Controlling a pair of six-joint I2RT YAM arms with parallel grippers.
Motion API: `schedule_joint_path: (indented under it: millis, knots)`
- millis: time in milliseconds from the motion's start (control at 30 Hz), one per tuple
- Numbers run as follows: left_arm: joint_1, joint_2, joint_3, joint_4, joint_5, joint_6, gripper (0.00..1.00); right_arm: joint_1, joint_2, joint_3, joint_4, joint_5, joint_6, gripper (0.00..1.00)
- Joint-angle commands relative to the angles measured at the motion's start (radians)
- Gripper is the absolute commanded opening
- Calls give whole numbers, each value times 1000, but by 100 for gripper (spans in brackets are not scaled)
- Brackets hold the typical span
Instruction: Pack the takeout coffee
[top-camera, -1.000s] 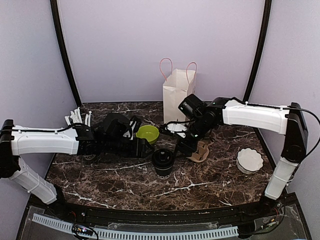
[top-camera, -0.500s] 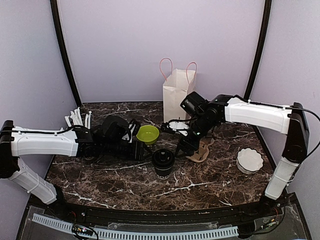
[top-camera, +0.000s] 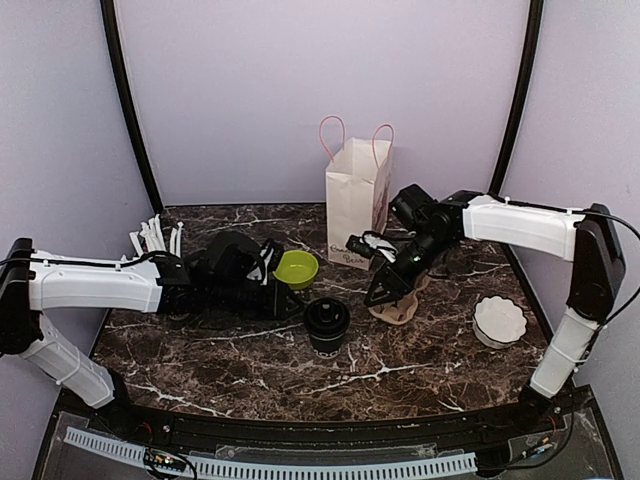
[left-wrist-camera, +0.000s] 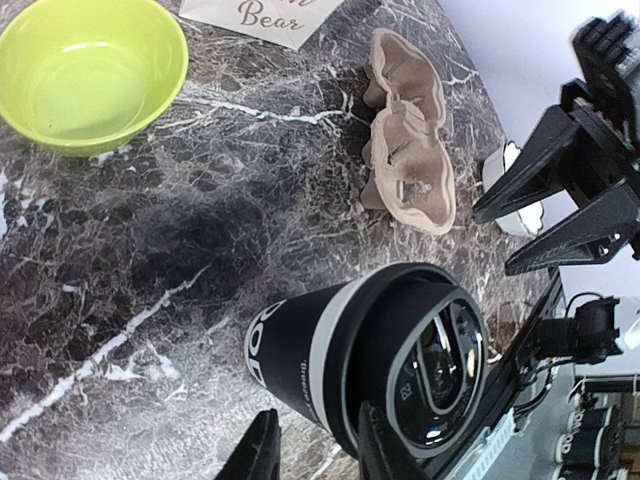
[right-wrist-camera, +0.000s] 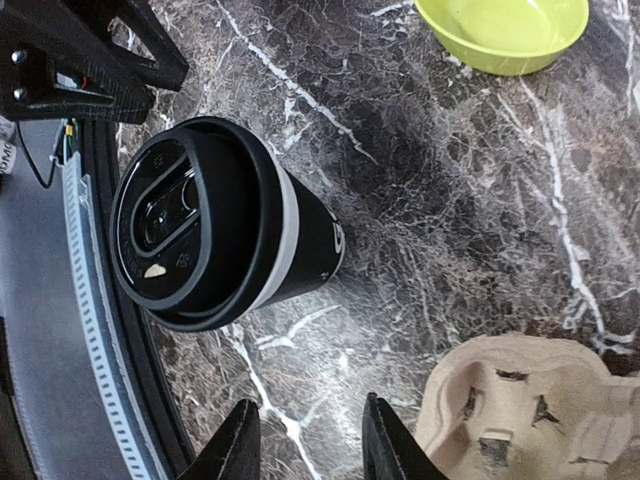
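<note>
Right gripper (top-camera: 380, 294) was spread, empty; black lidded paper cup (top-camera: 326, 322) stood ahead, tan pulp cup carrier (top-camera: 400, 310) just beside. You'd pinch below the lid, upright.

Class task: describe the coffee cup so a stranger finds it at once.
Start at the white paper bag at the back of the marble table. In front of the lime-green bowl stands the coffee cup, the only black, lidded container.

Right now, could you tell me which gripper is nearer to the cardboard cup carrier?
Right. The right gripper hovers open by the edge of the cardboard cup carrier; the left gripper is farther off, on the other side of the coffee cup.
</note>
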Motion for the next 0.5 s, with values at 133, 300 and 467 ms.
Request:
schedule_joint_path:
  millis: [133, 300, 467]
  knots:
    - [9, 15, 18, 23, 18, -7, 28, 0, 93, 22, -14, -247, 25, 37]
    - [11, 29, 19, 30, 30, -6, 28, 0, 123, 43, -25, -273, 25, 38]
    - [12, 46, 29, 38, 45, 0, 33, 0, 135, 54, -28, -287, 28, 43]
